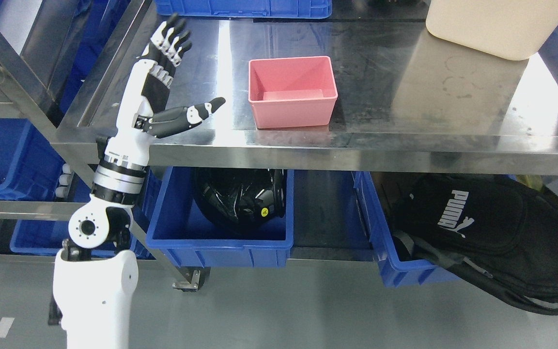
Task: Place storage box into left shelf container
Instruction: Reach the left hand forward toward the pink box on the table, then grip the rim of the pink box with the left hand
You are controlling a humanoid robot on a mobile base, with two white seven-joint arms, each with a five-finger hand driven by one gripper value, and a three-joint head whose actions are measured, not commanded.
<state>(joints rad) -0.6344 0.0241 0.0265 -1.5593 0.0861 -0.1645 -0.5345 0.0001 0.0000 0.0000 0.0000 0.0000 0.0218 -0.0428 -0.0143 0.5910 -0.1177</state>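
Observation:
A pink open-topped storage box [291,90] stands upright and empty near the front edge of the steel table top [405,97]. My left hand [182,72] is raised over the table's left part, open, fingers [172,39] stretched up and thumb [196,112] pointing right toward the box. A gap of bare steel separates the thumb tip from the box's left wall. The hand holds nothing. At the far left, blue shelf containers [3,155] sit in a steel rack. My right arm does not show.
A cream bin [492,24] stands at the table's back right, and a blue crate [245,7] at the back. Under the table, one blue crate [221,232] holds a black helmet [240,196] and another blue crate [395,271] holds a black backpack [492,232].

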